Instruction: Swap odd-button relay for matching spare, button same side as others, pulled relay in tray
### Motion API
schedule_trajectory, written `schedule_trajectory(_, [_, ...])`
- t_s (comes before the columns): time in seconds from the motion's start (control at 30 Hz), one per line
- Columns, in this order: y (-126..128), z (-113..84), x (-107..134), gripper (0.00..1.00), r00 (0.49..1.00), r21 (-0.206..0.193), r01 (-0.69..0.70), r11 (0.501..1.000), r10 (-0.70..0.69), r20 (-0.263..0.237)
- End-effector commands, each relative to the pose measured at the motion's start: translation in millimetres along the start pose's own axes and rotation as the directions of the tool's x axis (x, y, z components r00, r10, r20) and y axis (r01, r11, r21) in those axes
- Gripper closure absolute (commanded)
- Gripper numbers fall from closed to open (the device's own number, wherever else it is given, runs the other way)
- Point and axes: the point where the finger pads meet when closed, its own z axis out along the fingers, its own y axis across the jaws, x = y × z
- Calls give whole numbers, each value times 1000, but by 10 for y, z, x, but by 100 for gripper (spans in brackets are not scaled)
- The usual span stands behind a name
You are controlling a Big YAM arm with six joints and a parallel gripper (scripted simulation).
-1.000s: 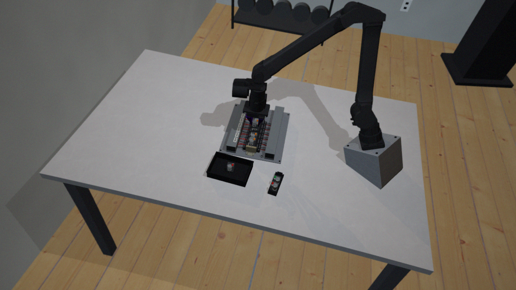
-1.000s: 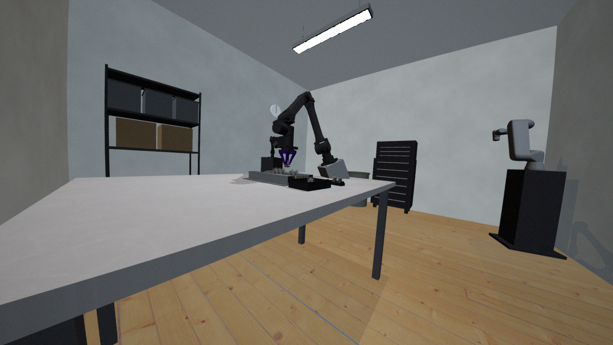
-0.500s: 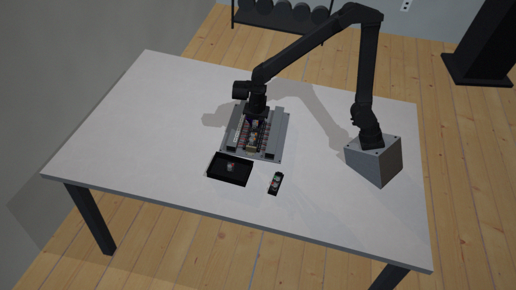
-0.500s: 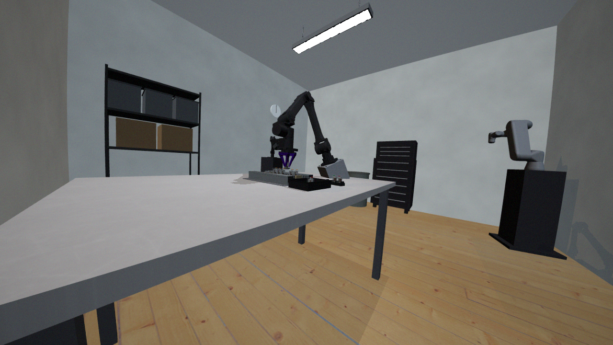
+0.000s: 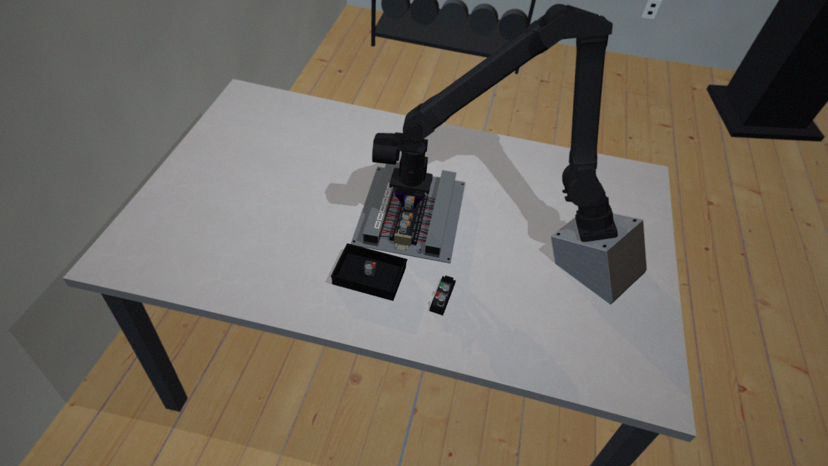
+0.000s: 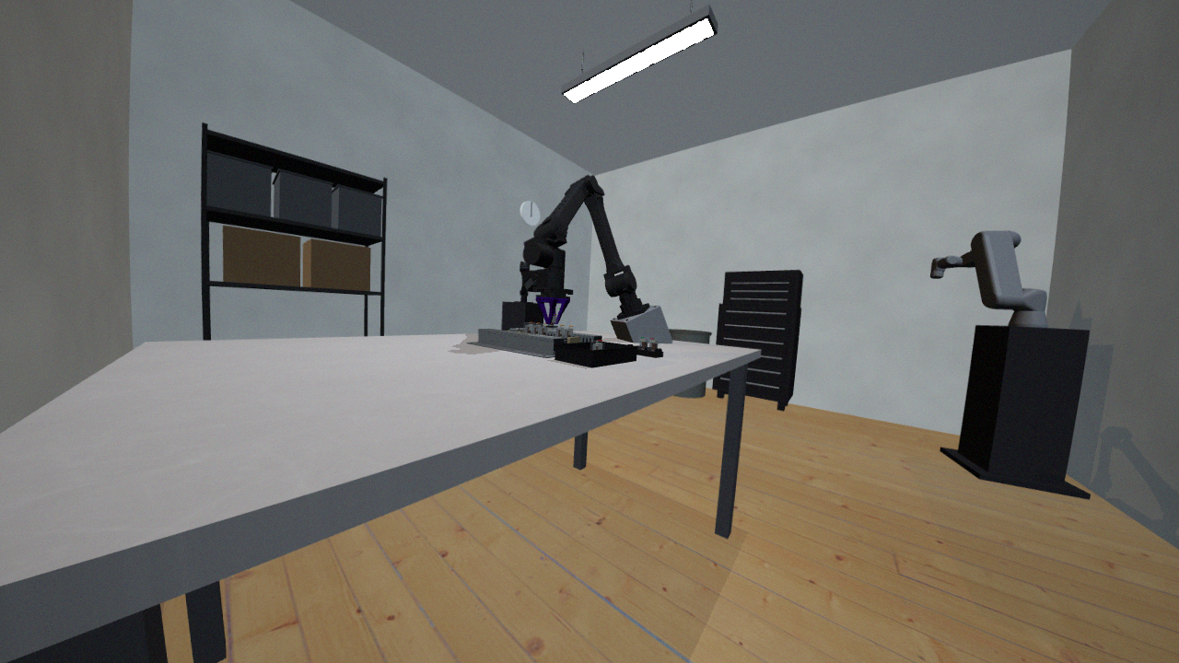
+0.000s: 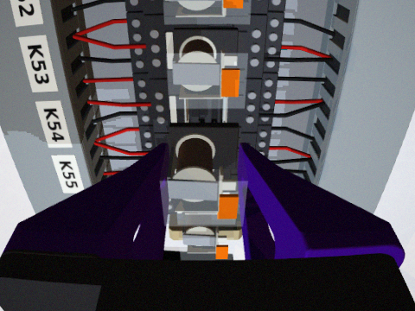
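Purple tapered fingers (image 5: 409, 199) (image 6: 552, 319), closed on clear-cased relay with orange button (image 5: 408, 202) (image 7: 194, 190). Relay over socket row, long axis roughly upright, button toward wrist-view right, matching row neighbours. Seating depth: cannot tell. Beyond: black rectangular tray (image 5: 347, 287) (image 6: 591, 357) on bench (image 5: 231, 202) (image 6: 330, 395).

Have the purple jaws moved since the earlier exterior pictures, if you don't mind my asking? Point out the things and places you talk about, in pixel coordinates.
Yes: they have come down, closer to the labelled grey duct (image 5: 370, 233) (image 6: 510, 339) (image 7: 26, 113).
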Motion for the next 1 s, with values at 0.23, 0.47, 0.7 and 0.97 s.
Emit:
schedule_trajectory(0.23, [44, 96, -45, 100, 1000, -6, 1, 1000, -1, 3])
schedule_trajectory(0.47, [76, 96, -48, 100, 1000, -14, -1, 1000, 1, 2])
schedule_trajectory(0.7, [93, 122, -50, 100, 1000, -16, -2, 1000, 2, 2])
schedule_trajectory(0.97, [62, 161, -42, 100, 1000, -9, 1, 1000, -1, 3])
